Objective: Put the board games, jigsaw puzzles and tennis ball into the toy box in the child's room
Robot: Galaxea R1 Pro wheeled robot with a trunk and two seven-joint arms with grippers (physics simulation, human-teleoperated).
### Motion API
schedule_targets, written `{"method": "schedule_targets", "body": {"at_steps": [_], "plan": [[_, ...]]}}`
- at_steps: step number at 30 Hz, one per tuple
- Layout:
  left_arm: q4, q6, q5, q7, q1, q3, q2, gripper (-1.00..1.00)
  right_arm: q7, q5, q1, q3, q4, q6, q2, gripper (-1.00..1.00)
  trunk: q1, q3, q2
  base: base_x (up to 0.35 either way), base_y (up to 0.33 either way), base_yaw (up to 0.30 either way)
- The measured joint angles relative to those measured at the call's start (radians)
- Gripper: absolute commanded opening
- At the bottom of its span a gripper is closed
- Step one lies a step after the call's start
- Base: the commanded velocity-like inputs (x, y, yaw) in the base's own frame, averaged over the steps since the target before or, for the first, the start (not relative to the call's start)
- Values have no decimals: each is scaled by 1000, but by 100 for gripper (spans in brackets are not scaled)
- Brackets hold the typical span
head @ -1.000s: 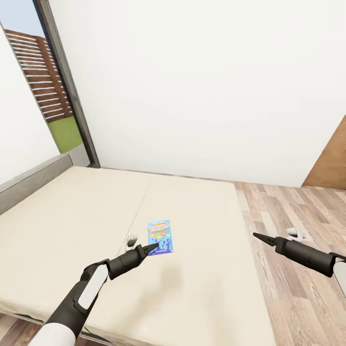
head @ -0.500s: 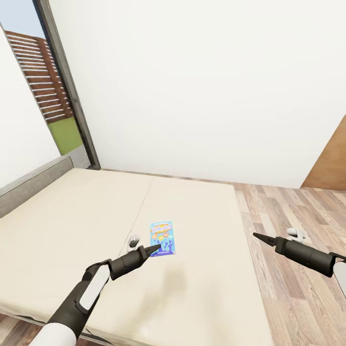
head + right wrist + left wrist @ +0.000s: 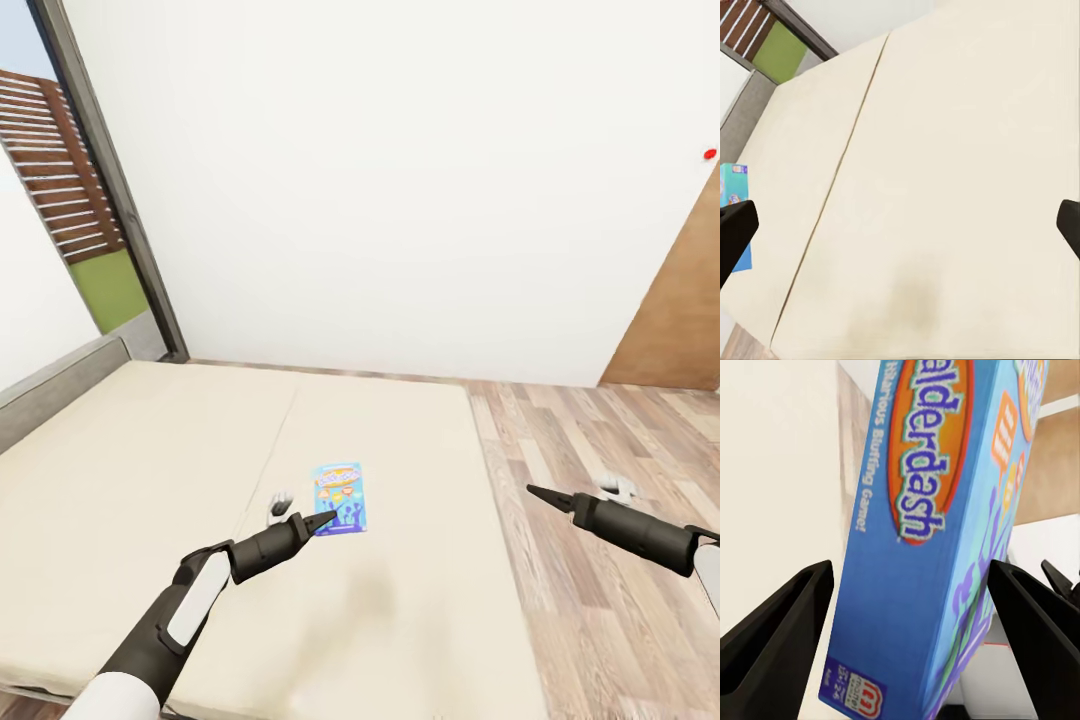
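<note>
Blue board game (image 3: 338, 497) held up above the bed (image 3: 150, 470) in the left gripper. Left gripper (image 3: 318, 519) parked right at the box's near edge, fingers (image 3: 784, 619) spread wide with the box between them, already pinched. Right gripper (image 3: 535, 492) hanging off past the bed's side over the wood floor (image 3: 600, 440), also spread apart, holding nothing, likely kept out of the way.
</note>
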Motion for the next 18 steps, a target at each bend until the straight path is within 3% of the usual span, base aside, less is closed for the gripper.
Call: {"method": "schedule_targets", "body": {"at_steps": [18], "plan": [[1, 0, -2, 1, 0, 0, 0, -100, -2, 0, 0, 2, 0, 47, 0, 100, -69, 68, 126, 0, 0, -270]]}}
